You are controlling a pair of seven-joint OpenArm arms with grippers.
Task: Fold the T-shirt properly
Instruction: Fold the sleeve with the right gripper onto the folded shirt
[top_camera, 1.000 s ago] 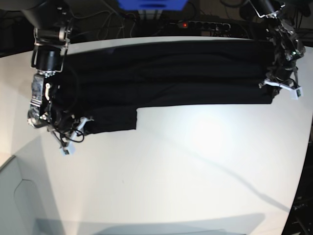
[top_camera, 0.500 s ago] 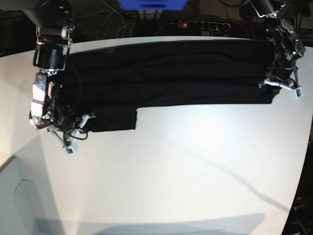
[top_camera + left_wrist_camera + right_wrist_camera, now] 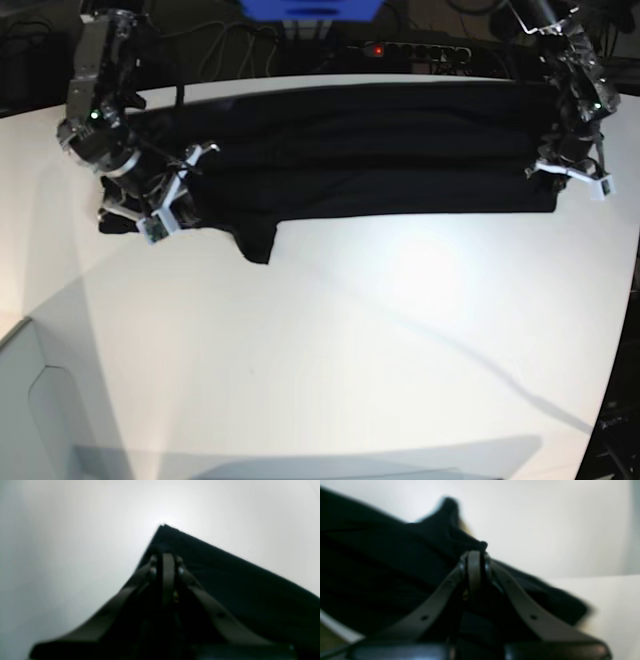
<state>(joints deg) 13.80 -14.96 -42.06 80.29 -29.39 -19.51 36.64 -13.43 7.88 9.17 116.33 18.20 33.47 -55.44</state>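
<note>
- Across the far half of the desk (image 3: 330, 350): the T-shirt (image 3: 370, 150), black, lying as a long folded band from side to side, with soft lengthwise creases.
- One end of the band, at the left of the base view, is lifted and bunched; a loose flap of cloth (image 3: 258, 242) hangs down from it to a point toward the bare desk.
- The other end is lifted too, its near corner square over the white surface; in my left wrist view that corner (image 3: 163, 528) shows as a sharp black point just ahead of my fingertips.
- My right claw (image 3: 165, 200): closed, pinching a gathered fold of the T-shirt. My right wrist view shows the fingers (image 3: 475, 565) pressed together with a nub of black fabric (image 3: 483, 545) poking out past the tips.
- My left claw (image 3: 570, 172): closed on the T-shirt's edge at the right of the base view, fingers (image 3: 168, 567) drawn together over the cloth, well above the desk.
- Both wrist views are blurred; I cannot make out a label or stitching.
- Desk: white, rounded, with a bright glare patch near the middle.
- Behind the desk's far edge: a power strip (image 3: 420, 50) with a red light, dark cables, and a blue object (image 3: 310, 8) at the top edge of the base view.
</note>
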